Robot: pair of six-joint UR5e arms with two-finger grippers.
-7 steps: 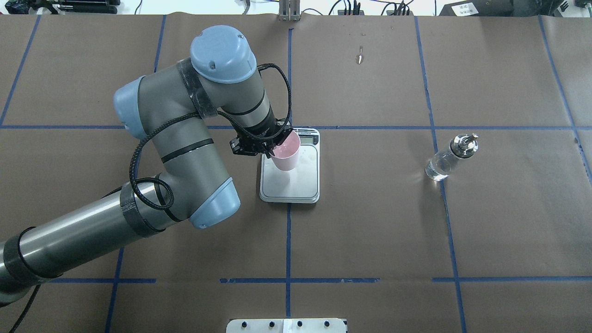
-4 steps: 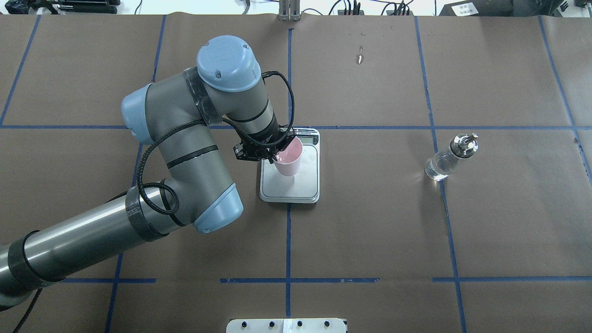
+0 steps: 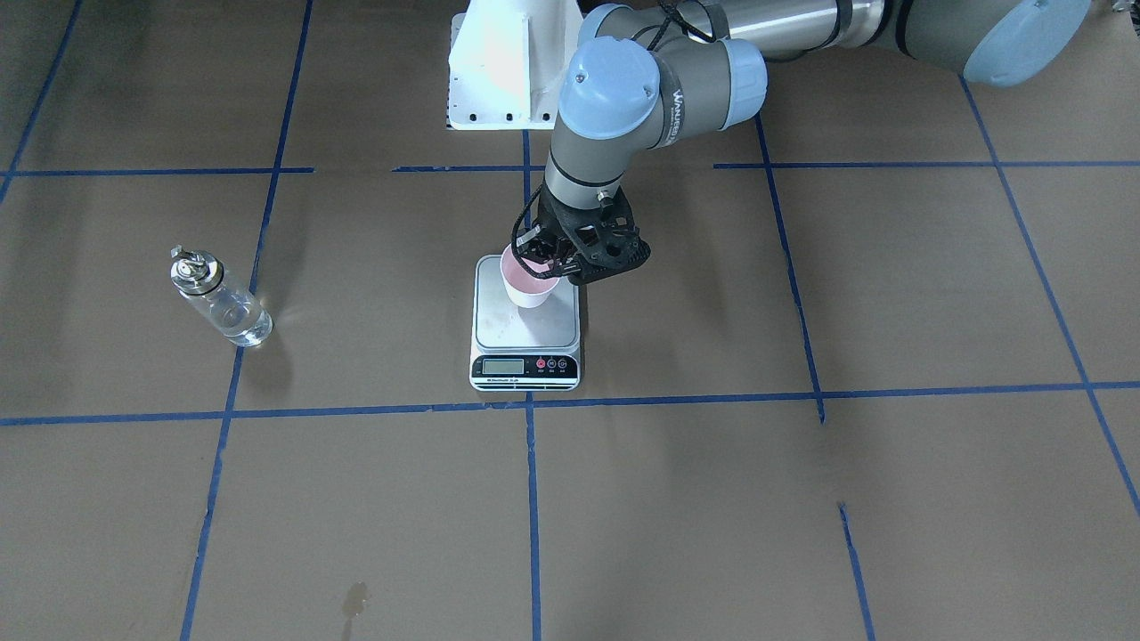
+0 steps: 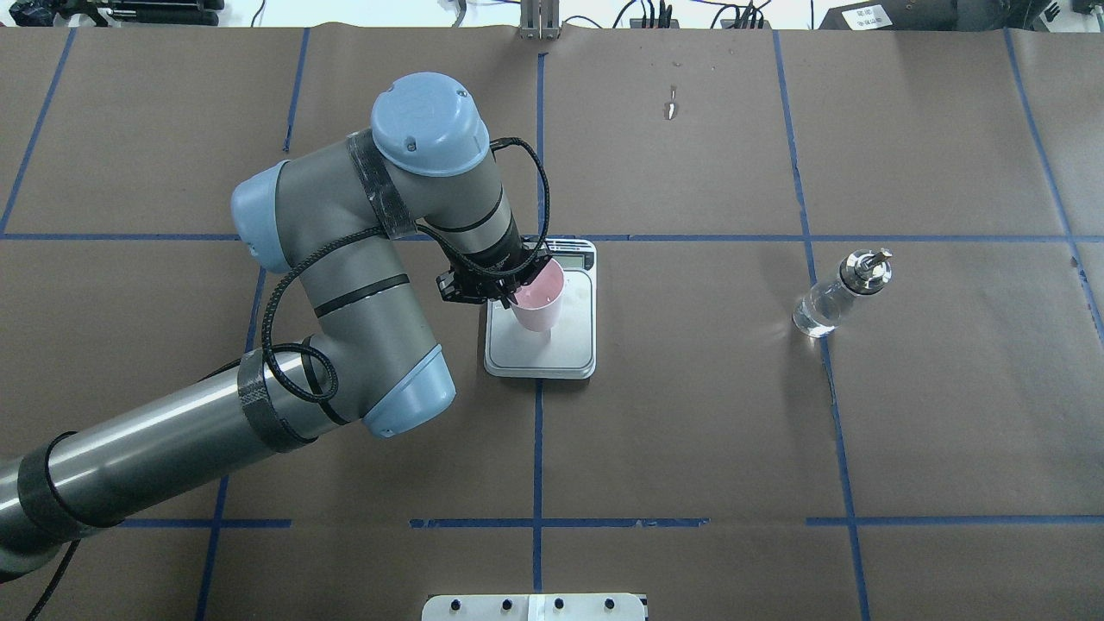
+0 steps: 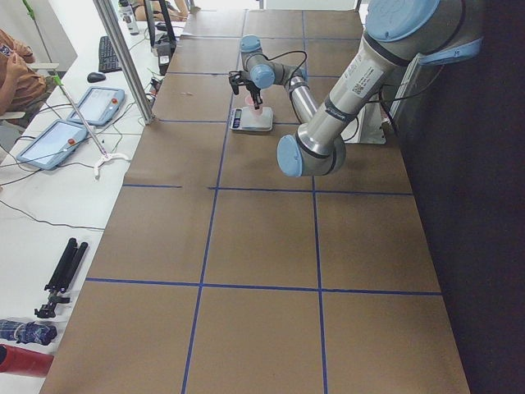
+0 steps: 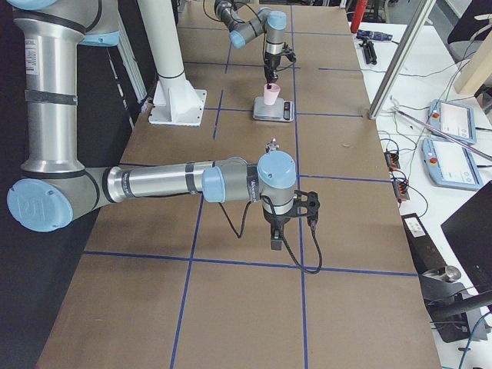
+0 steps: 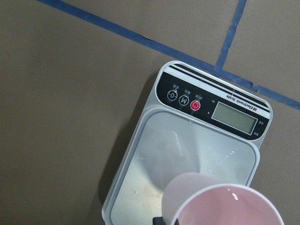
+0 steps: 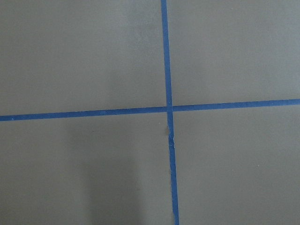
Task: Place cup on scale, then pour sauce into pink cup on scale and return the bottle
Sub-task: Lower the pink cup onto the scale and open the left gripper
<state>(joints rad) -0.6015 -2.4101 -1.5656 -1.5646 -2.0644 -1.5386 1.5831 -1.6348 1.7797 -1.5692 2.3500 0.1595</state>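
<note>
My left gripper (image 4: pixel 509 293) is shut on the rim of the pale pink cup (image 4: pixel 539 302), holding it slightly tilted low over the scale's steel platform (image 4: pixel 565 345). I cannot tell whether the cup's base touches the platform. The front-facing view shows the cup (image 3: pixel 527 283) over the far part of the scale (image 3: pixel 525 334), with the left gripper (image 3: pixel 545 263) beside it. In the left wrist view the cup (image 7: pixel 220 206) hangs over the scale (image 7: pixel 178 150). The glass bottle (image 4: pixel 832 295) of clear sauce stands apart at the right. My right gripper (image 6: pixel 296 219) hovers over bare table; I cannot tell its state.
Brown paper with a blue tape grid (image 4: pixel 536 448) covers the table. The white robot base (image 3: pixel 508 71) sits on the near side of the scale. A side bench with tablets (image 5: pixel 49 139) and a person's arm (image 5: pixel 15 70) lies beyond the table's far edge.
My left arm has lowered slightly, keeping the cup over the scale's platform. The bottle has not moved.
</note>
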